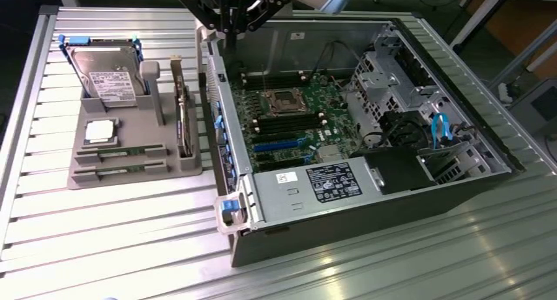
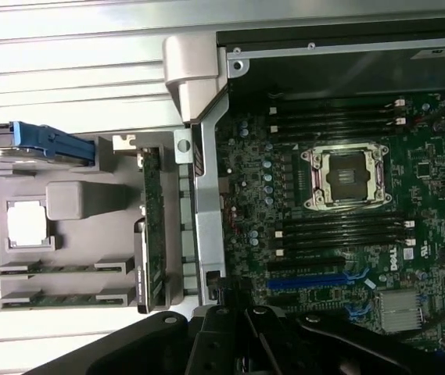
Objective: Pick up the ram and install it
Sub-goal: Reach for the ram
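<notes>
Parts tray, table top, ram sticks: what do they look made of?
Parts tray: matte grey with soft-edged, blocky shapes, likely moulded or printed plastic.
Table top: ribbed with bright glare, looks like bare aluminium slats.
Ram sticks: green circuit board, seen edge-on in the tray's slots; the finish is hard to judge.

The ram (image 1: 120, 154) is a long, thin green stick. It sits in the grey holder (image 1: 139, 138), a second stick (image 1: 120, 170) just beside it.
</notes>
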You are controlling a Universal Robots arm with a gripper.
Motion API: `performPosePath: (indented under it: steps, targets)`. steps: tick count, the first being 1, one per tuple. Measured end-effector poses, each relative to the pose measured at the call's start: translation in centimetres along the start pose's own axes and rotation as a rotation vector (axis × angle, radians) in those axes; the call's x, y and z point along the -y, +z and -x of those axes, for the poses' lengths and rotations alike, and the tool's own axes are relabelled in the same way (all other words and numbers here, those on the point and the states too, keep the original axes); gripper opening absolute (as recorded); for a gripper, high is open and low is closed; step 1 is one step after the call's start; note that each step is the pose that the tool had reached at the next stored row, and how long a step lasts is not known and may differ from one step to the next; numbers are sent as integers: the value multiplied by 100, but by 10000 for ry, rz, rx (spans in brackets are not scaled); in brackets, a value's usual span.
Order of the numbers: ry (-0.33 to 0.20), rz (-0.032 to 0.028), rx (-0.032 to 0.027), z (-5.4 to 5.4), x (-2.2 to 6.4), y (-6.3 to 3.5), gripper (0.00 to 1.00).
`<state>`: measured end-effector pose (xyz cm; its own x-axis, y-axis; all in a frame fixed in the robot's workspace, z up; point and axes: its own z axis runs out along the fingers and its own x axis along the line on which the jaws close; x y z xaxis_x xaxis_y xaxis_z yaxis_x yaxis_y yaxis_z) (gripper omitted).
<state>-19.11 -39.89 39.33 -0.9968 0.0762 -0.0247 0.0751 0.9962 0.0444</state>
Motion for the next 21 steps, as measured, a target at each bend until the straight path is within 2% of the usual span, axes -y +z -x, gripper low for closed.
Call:
performPosePath:
  steps: [4,15,21]
  targets:
    - [1,0,0,-35,3,-1,9]
    - [0,0,0,-275,21,-7,9]
    - [0,0,0,-354,27,-10,9]
